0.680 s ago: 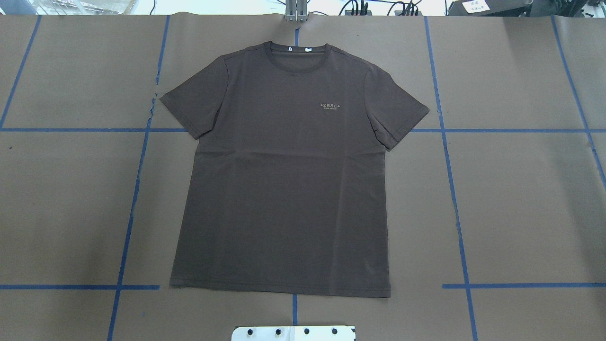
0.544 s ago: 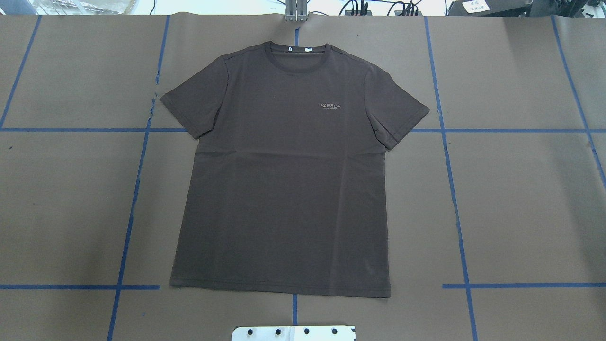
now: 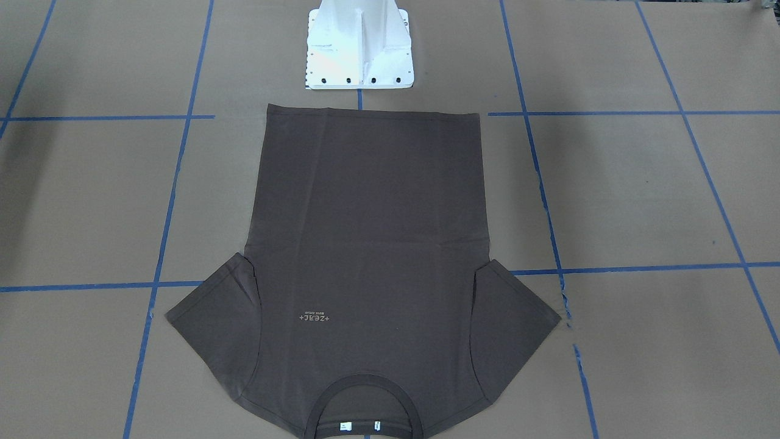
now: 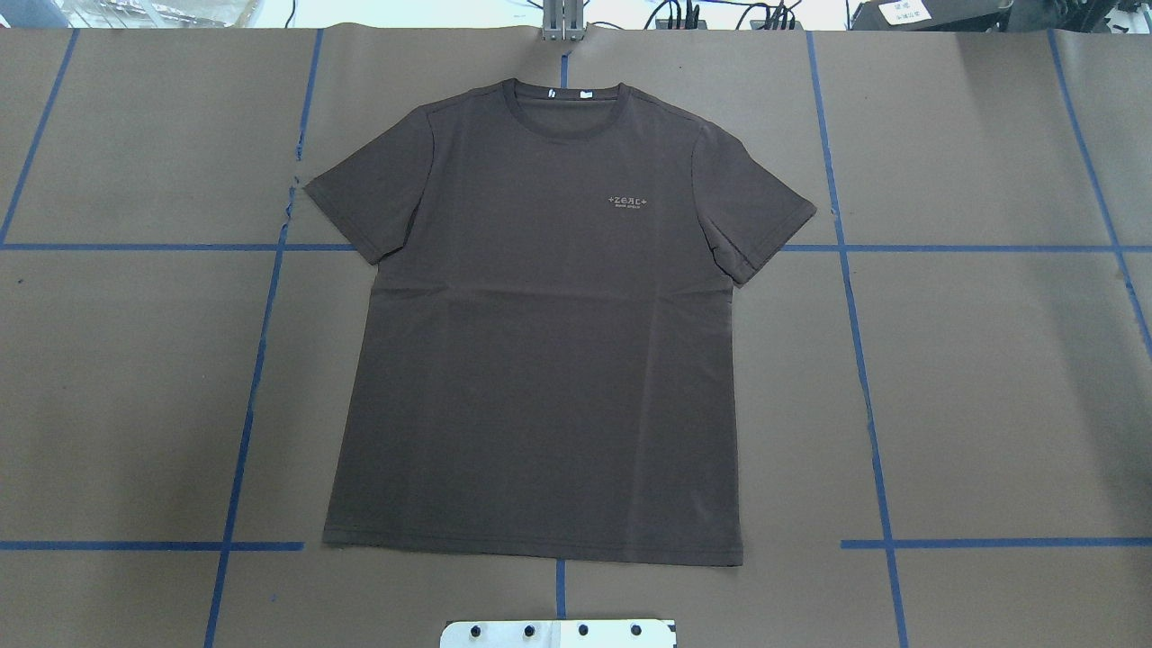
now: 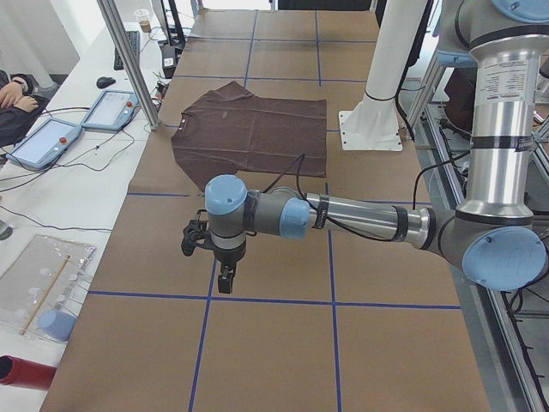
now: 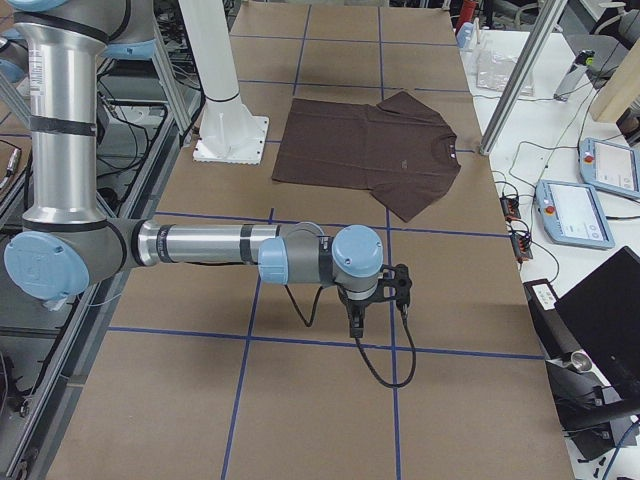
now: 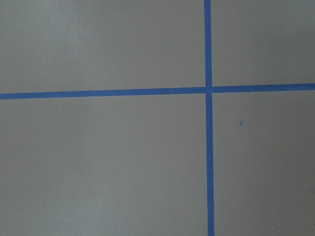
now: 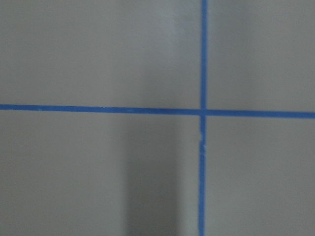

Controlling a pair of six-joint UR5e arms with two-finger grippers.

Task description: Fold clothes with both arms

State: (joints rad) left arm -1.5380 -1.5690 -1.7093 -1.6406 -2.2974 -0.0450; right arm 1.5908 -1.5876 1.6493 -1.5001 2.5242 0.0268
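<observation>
Dark brown T-shirt (image 4: 540, 360) lay flat, front up, collar far from white pedestal base (image 3: 359, 49). Left gripper (image 5: 225, 281) and right gripper (image 6: 355, 324) hung over taped table paper (image 4: 990, 405), well apart from T-shirt. Finger opening could not be told for either.

Front camera cuts the dark brown short-sleeved T-shirt (image 3: 372, 244) at its collar (image 3: 364, 390). Black two-finger left gripper (image 5: 225, 287) and right gripper (image 6: 354, 325): too small, can't tell jaws. Right wrist view's blurry.

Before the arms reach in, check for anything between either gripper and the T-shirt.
Nothing visible does. Only taped brown paper lies between the left gripper and the T-shirt, likewise for the right gripper.
</observation>
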